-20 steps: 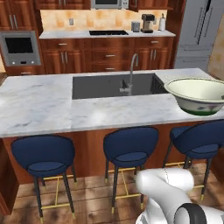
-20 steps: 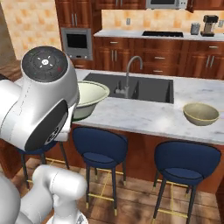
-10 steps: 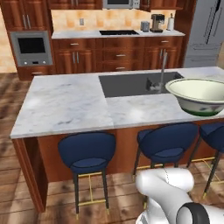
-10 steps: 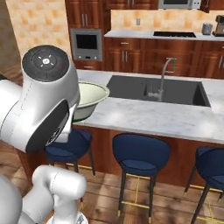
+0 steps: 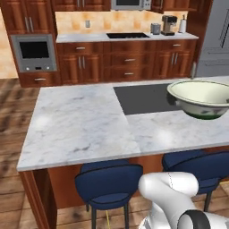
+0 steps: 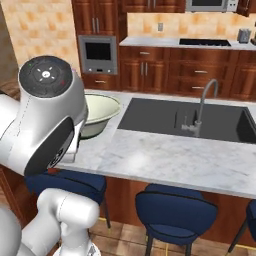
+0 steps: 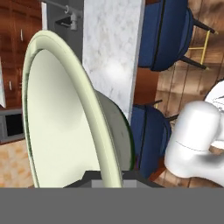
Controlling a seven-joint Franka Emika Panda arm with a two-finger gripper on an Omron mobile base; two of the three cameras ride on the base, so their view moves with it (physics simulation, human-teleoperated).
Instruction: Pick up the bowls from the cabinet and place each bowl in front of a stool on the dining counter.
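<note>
A white bowl with a green base (image 5: 202,97) hangs just above the marble dining counter (image 5: 80,120), beside the dark inset sink (image 5: 145,99). In the hand view the bowl (image 7: 65,109) stands on edge, and my gripper (image 7: 109,176) is shut on its rim at the bottom. My upper arm half covers the bowl (image 6: 101,113) in the right base view. Dark-blue stools (image 5: 108,182) (image 5: 203,164) (image 6: 176,211) stand along the counter's near side. Reddish-brown wall cabinets (image 5: 26,17) line the back wall; I cannot tell which one is the task's cabinet.
A faucet (image 6: 200,107) rises at the sink's near edge. A built-in oven (image 5: 34,53), a black stove top (image 5: 126,35) and a coffee maker (image 5: 168,24) sit on the far wall. The counter's left corner (image 5: 24,165) drops to wooden floor.
The whole scene has slid to the right in both base views, so the base has driven left along the counter. The bowl stays in the gripper, at the same spot relative to the arm.
</note>
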